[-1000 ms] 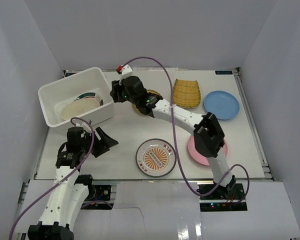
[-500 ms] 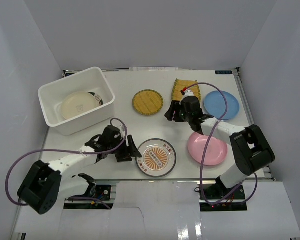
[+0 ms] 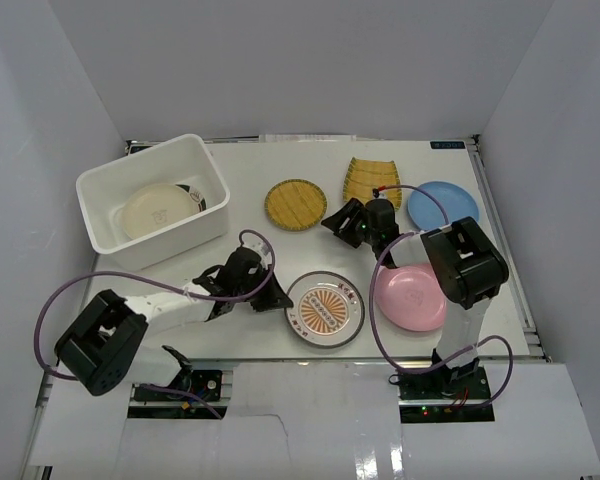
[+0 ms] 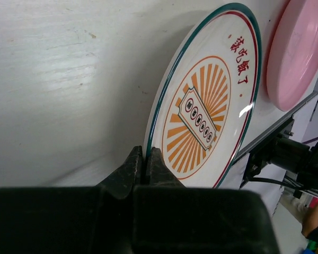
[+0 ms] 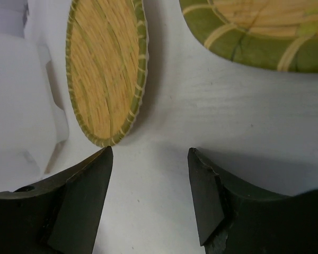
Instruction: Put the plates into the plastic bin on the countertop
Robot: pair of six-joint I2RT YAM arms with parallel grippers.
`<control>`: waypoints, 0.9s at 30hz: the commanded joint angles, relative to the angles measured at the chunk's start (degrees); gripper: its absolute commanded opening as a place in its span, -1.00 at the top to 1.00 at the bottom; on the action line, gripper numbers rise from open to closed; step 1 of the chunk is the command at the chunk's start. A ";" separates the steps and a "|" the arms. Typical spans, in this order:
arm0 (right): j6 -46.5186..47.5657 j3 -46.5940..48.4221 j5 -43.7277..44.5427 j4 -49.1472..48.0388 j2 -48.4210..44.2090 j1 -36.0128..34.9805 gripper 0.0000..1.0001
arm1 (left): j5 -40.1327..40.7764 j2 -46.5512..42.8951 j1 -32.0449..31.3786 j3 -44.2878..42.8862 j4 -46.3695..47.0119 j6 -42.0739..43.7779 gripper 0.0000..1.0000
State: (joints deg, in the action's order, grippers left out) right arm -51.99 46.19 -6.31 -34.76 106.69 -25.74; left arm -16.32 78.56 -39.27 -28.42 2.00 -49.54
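Observation:
My left gripper (image 3: 277,300) (image 4: 146,153) is shut on the left rim of a white plate with an orange sunburst and a green rim (image 3: 325,309) (image 4: 201,111), low over the countertop (image 3: 250,255). A pink plate (image 3: 412,297) (image 4: 297,53) lies just right of it. My right gripper (image 3: 333,222) (image 5: 151,153) is open and holds nothing, its tips just short of the round yellow woven plate (image 3: 295,204) (image 5: 106,69). The rectangular woven plate (image 3: 372,182) (image 5: 265,32) and a light blue plate (image 3: 443,204) lie behind it. The plastic bin (image 3: 205,228) at the back left holds a cream plate (image 3: 158,210) and a partly hidden patterned one (image 3: 195,195).
Pale grey walls close in the countertop on three sides. The right arm's purple cable (image 3: 380,270) loops over the space between the sunburst plate and the pink plate. The left arm's cable (image 3: 55,300) arches over the front left corner.
The left arm swung from the bin to the sunburst plate and shut on its rim, nudging the plate right. The right arm left the bin side, came round to the right of the round woven plate and opened wider.

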 commanded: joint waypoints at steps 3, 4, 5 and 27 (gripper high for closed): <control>-10.94 5.04 -0.90 -9.01 6.41 0.07 -0.31 | 12.36 -10.77 -0.02 2.50 -15.86 1.81 1.00; -11.81 5.57 -0.99 -9.27 7.20 -0.01 -0.31 | 13.49 -17.94 -0.02 1.98 -18.06 1.64 1.00; -12.17 6.62 -1.25 -9.79 8.52 -0.02 -0.31 | 14.55 -22.01 -0.02 1.27 -23.13 1.12 1.00; -10.43 5.85 -2.22 -12.43 2.05 -1.77 0.84 | 11.86 -14.42 39.07 -45.49 -22.13 3.66 1.00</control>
State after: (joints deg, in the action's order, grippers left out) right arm -66.08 54.46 -9.08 -43.27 117.12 -27.51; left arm 6.68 62.81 -6.76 -71.92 -23.88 -44.60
